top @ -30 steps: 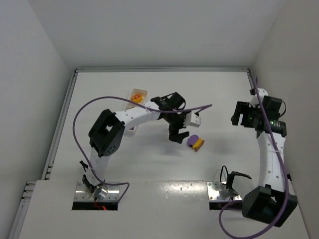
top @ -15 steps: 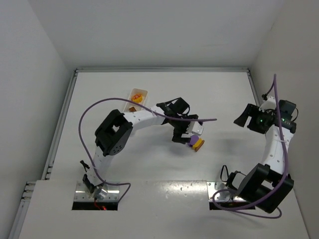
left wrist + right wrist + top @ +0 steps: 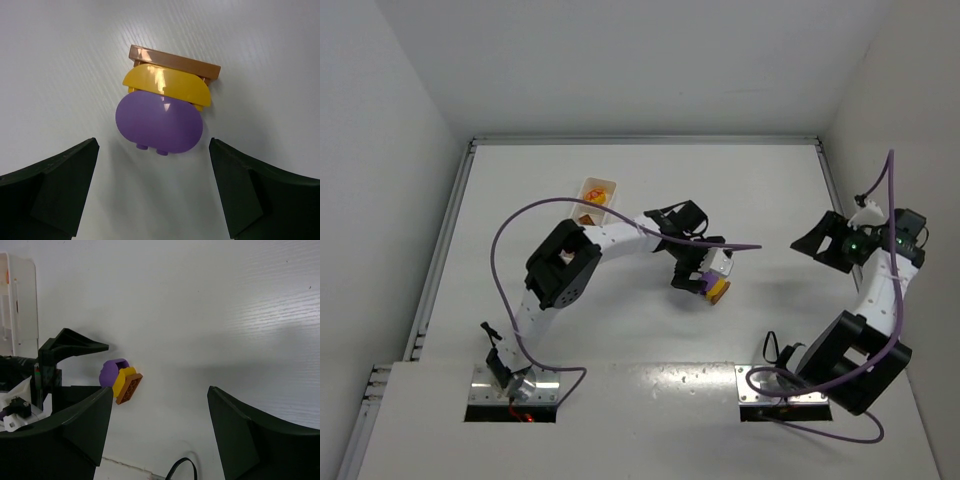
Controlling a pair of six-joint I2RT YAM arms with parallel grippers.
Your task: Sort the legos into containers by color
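Three legos stand pressed together on the table: a purple lego [image 3: 159, 125], a yellow lego [image 3: 167, 85] and a brown-orange lego [image 3: 175, 60]. They also show as a small stack [image 3: 715, 288] mid-table and as a stack [image 3: 122, 380] in the right wrist view. My left gripper [image 3: 155, 195] is open, hanging just above and short of the purple one, touching nothing. My right gripper [image 3: 805, 240] is open and empty, far off near the right edge, facing the stack. The containers [image 3: 598, 190] are a white tray at the back left, partly hidden by the left arm, with a yellow piece inside.
The left arm and its purple cable [image 3: 520, 215] arch over the tray and the table's left half. The right arm's cable [image 3: 885, 200] loops by the right wall. The tray's end [image 3: 17, 300] shows at the left of the right wrist view.
The left gripper has moved right and slightly nearer, coming over the lego stack, still open. The right arm has tilted its gripper, the fingers staying nearly in place.
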